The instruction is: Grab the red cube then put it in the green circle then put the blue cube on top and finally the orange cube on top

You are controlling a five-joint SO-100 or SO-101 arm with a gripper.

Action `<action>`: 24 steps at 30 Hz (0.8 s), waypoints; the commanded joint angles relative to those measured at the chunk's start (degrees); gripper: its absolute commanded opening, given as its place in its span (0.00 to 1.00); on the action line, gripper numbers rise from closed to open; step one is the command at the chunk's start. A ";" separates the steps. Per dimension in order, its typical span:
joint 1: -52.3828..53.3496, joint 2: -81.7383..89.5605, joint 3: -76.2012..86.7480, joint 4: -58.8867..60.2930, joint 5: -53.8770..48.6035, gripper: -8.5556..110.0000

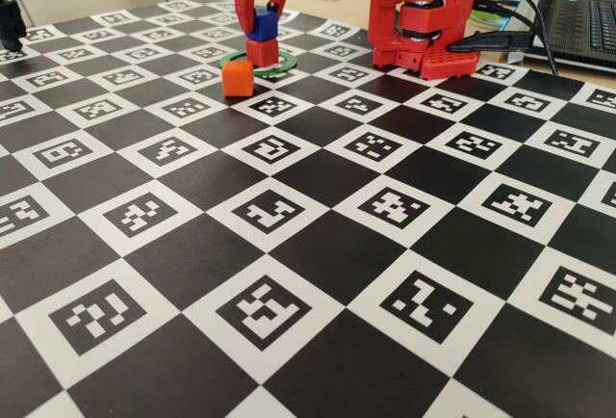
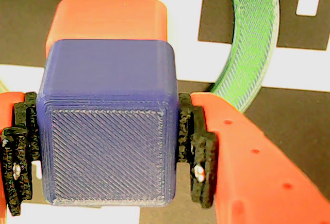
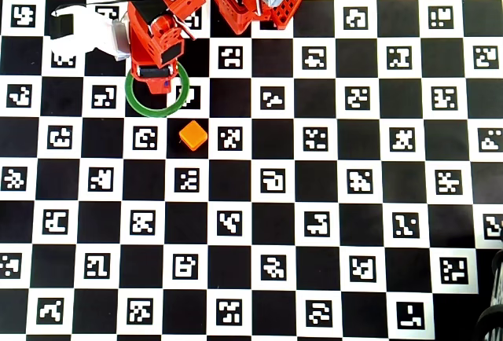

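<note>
Pinching the blue cube point(image 2: 108, 126) between its pads, the gripper point(image 1: 262, 13) holds it directly on or just over the red cube point(image 1: 262, 52) inside the green circle point(image 3: 182, 93), so releasing squarely likely comes next, then fetching the orange cube point(image 1: 237, 78) nearby.

We see an arm point(image 1: 423, 18) built of glossy red printed plastic, its blocky segments wrapped around black servo bodies. Black cables point(image 1: 510, 13) trail from its base on the right of the fixed view. On the end effector point(image 2: 108, 152), the red fingers point(image 2: 258, 167) carry black ridged pads point(image 2: 198, 152) and small round holes.
</note>
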 commanded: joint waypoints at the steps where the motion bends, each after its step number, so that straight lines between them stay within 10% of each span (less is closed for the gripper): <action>1: 0.70 0.53 0.00 -0.79 0.00 0.12; 12: 1.14 3.16 -1.41 0.70 1.14 0.38; 24: -4.57 3.78 -24.96 18.11 10.28 0.42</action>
